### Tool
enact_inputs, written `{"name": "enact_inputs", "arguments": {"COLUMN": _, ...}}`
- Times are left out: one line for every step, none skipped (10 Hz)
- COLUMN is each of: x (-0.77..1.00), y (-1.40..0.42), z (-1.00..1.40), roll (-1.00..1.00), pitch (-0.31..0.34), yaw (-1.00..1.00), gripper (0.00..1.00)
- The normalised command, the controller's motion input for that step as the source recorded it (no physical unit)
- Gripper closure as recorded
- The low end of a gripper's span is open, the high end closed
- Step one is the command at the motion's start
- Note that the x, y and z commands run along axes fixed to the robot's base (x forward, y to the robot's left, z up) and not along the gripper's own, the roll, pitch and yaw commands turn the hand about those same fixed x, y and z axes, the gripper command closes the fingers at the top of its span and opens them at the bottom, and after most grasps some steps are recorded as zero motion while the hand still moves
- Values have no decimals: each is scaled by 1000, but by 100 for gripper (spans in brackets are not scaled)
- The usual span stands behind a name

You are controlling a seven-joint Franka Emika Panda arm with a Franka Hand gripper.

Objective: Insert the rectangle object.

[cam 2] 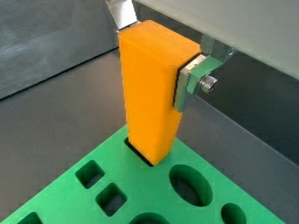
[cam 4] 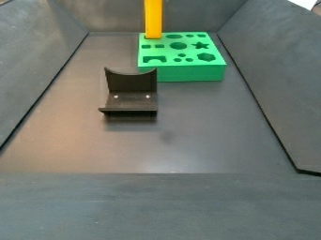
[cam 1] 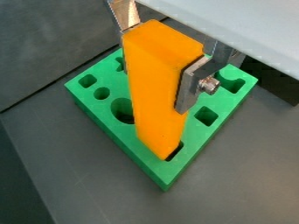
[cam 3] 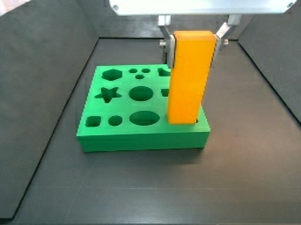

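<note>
The rectangle object, a tall orange-yellow bar (cam 1: 158, 87), stands upright with its lower end just over a rectangular slot at a corner of the green board (cam 1: 176, 171). My gripper (cam 1: 158, 52) is shut on the bar near its top, one silver finger (cam 1: 191, 86) pressed on each side. Another wrist view shows the same hold: bar (cam 2: 152, 87), gripper (cam 2: 156, 52), board (cam 2: 140, 182). In a side view the bar (cam 3: 188, 79) rises above the board's near right corner (cam 3: 141, 139) under the gripper (cam 3: 194, 35). In another side view the bar (cam 4: 152, 19) stands at the board's (cam 4: 207, 70) far left; the gripper is out of frame.
The board has several other shaped holes, among them a star (cam 3: 109, 94) and round ones (cam 3: 144, 118). The dark fixture (cam 4: 128, 94) stands on the floor in front of the board. Dark sloping walls (cam 4: 38, 84) enclose the floor.
</note>
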Motion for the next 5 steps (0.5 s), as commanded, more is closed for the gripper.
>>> {"name": "enact_inputs", "arguments": {"x": 123, "y": 0, "z": -506, "roll": 184, "pitch": 0, "yaw": 51, "gripper": 100}}
{"name": "enact_inputs", "arguments": {"x": 0, "y": 174, "z": -500, "roll": 226, "pitch": 0, "yaw": 57, "gripper": 100}}
{"name": "enact_inputs", "arguments": {"x": 97, "y": 146, "z": -460, "roll": 231, "pitch": 0, "yaw": 106, "gripper": 100}}
{"name": "enact_inputs", "arguments": {"x": 377, "y": 0, "z": -543, "roll": 110, "pitch": 20, "yaw": 0, "gripper": 100}}
{"name": "enact_inputs", "arguments": {"x": 217, "y": 0, "z": -546, "roll": 59, "pitch": 0, "yaw": -114, "gripper": 100}}
